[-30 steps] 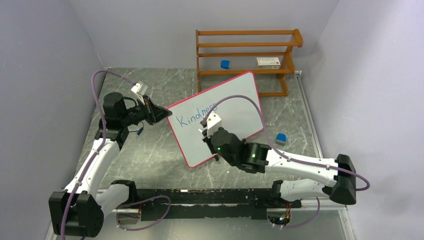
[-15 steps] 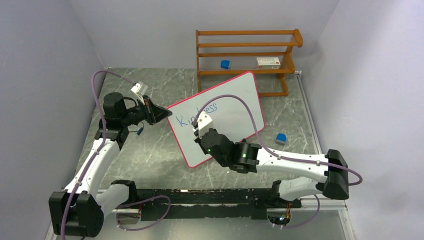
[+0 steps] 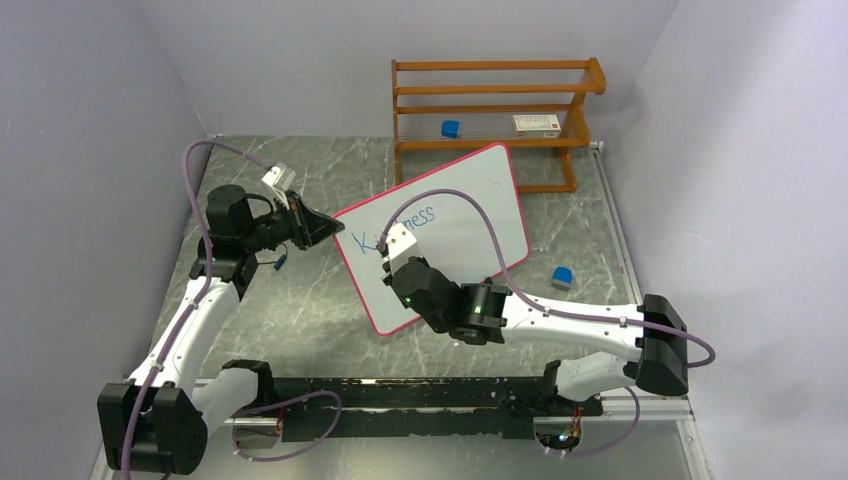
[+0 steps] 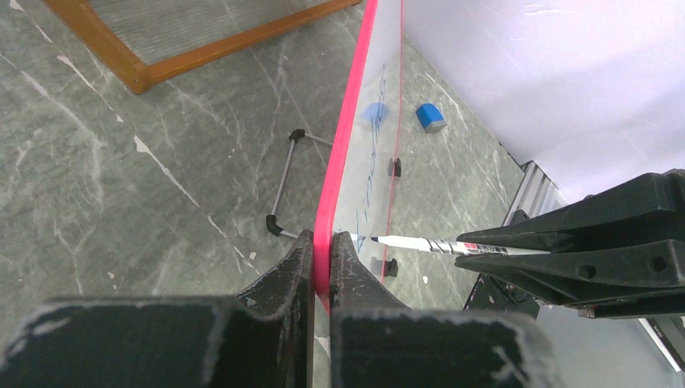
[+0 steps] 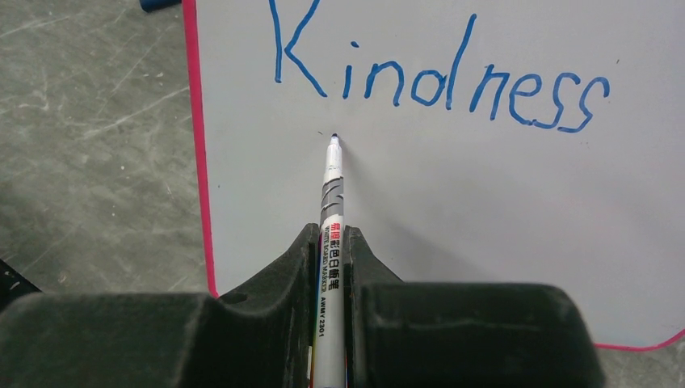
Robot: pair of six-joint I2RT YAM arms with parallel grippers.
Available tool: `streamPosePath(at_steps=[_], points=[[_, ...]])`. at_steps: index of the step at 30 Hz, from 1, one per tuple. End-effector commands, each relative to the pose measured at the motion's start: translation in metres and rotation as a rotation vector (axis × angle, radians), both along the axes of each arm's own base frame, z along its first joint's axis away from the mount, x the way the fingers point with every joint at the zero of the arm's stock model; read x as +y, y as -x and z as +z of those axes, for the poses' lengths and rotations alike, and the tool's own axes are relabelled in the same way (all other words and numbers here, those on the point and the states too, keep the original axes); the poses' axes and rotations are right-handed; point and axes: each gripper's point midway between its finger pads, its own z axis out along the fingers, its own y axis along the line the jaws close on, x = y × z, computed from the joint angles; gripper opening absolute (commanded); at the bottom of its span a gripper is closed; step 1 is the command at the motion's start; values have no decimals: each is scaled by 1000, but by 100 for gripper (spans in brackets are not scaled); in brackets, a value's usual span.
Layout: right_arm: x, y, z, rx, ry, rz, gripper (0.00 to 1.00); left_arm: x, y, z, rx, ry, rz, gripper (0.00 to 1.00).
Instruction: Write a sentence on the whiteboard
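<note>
The whiteboard point(image 3: 470, 215) stands tilted on the table, with a red-pink rim and small black feet. One blue word of the sentence point(image 5: 440, 81), "Kindness", runs along its top; only this line shows. My left gripper point(image 4: 321, 238) is shut on the board's left rim point(image 4: 343, 153); it also shows in the top view point(image 3: 325, 228). My right gripper point(image 5: 329, 234) is shut on a white board marker point(image 5: 332, 186). The marker tip sits at the board surface just below the "K", near the left rim. The marker also shows in the left wrist view point(image 4: 412, 242).
A wooden rack point(image 3: 490, 110) stands behind the board, with a blue block point(image 3: 451, 128) and a white box point(image 3: 536, 124) on a shelf. Another blue block point(image 3: 562, 276) lies on the table right of the board. A small blue item point(image 3: 280, 263) lies by the left arm.
My right gripper has moved left across the board with the marker, from under the word's middle to under the "K". The left gripper and board have not moved.
</note>
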Motion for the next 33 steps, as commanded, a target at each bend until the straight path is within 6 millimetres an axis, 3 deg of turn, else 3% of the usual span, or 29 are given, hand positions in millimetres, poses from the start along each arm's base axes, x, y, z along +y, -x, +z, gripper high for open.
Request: streamPosePath(at_steps=[1,33], points=[[3,-3,7,-5,-13,-32,0,6,-3,-24,24,-63,34,5],[-12,12,-25,98,98,-10,0,7,-3,-25,26,-64,38,5]])
